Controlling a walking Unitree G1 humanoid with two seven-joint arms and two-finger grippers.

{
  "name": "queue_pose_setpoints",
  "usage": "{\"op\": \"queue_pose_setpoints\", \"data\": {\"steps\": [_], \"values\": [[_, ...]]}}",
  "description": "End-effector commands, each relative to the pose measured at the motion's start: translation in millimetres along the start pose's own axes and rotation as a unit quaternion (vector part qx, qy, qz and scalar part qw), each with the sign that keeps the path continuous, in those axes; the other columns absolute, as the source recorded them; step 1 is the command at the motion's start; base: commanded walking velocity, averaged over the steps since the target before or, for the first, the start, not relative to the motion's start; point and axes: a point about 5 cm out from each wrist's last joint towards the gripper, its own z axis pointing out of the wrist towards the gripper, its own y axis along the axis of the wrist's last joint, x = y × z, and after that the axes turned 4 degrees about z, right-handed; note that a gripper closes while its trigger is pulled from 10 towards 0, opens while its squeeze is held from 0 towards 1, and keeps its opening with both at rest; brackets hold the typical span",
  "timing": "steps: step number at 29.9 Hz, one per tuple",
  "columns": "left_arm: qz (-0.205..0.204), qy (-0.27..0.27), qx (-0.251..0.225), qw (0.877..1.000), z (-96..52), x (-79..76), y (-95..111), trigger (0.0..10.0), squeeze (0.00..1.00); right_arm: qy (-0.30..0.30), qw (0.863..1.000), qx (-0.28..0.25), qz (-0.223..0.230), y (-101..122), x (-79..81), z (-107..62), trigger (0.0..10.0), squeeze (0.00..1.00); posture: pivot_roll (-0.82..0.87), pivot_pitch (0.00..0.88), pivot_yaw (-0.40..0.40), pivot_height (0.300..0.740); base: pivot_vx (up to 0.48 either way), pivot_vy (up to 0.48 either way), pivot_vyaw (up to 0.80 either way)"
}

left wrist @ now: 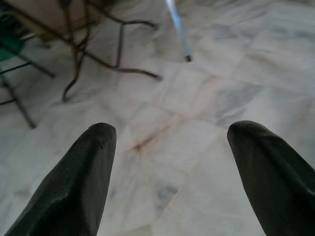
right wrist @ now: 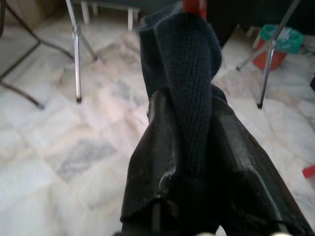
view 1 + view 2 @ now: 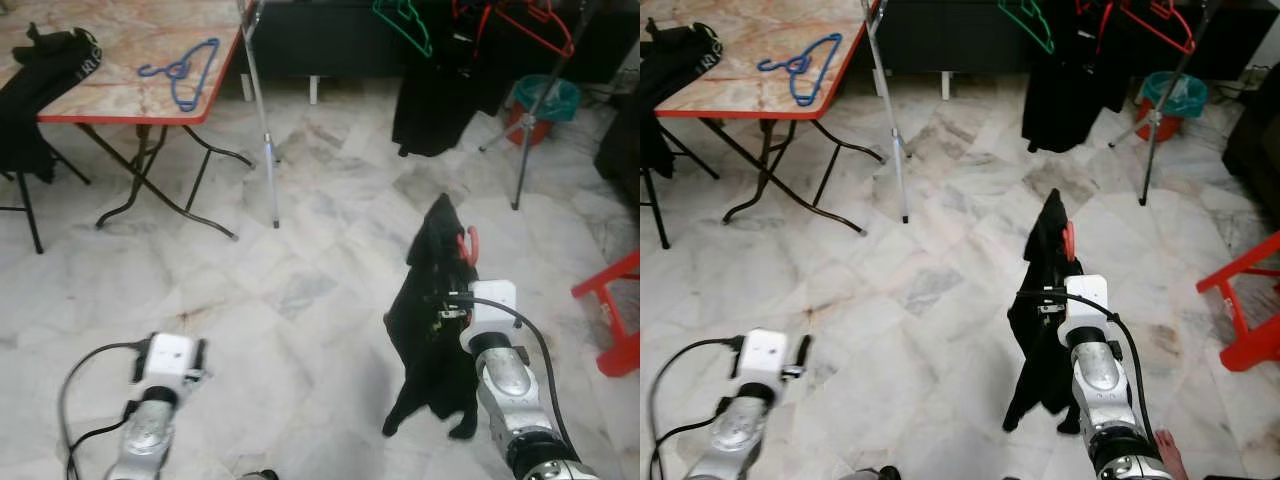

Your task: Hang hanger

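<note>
Right hand [image 2: 189,147] at table height, fingers clamped shut; left hand [image 1: 170,172] low, fingers spread.

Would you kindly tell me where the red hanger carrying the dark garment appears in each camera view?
Left eye view: red hanger, its hook poking from the dark garment held up by the right gripper, right of centre.
Right eye view: hook at, just right of centre.
Left wrist view: not in it.
Right wrist view: a red tip above the garment, jaws closed on the fabric.
Shared landmark: the teal bucket, also at.
</note>
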Motion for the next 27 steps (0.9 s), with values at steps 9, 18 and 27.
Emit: {"op": "queue_pose_setpoints", "data": {"steps": [9,18,27], "values": [[0.027,-0.047,-0.112,0.992,15.6,10.5,53.3,10.0,0.00,0.205,0.971,-0.020,-0.124,25.6,1.2,1.4,10.0,0.00,0.03,0.133,0.009,0.740,0.000,0.000,0.00],[0.039,-0.082,-0.169,0.981,20.4,7.9,90.9,10.0,0.00,0.355,0.930,-0.014,-0.095,43.4,-1.4,-9.6,10.0,0.00,0.03,0.129,0.007,0.740,0.000,0.000,0.00],[0.011,-0.084,-0.188,0.979,21.2,10.0,113.4,10.0,0.00,0.463,0.885,0.025,-0.036,51.1,-11.3,-23.5,10.0,0.00,0.03,0.125,0.000,0.740,0.000,0.000,0.00]]}}
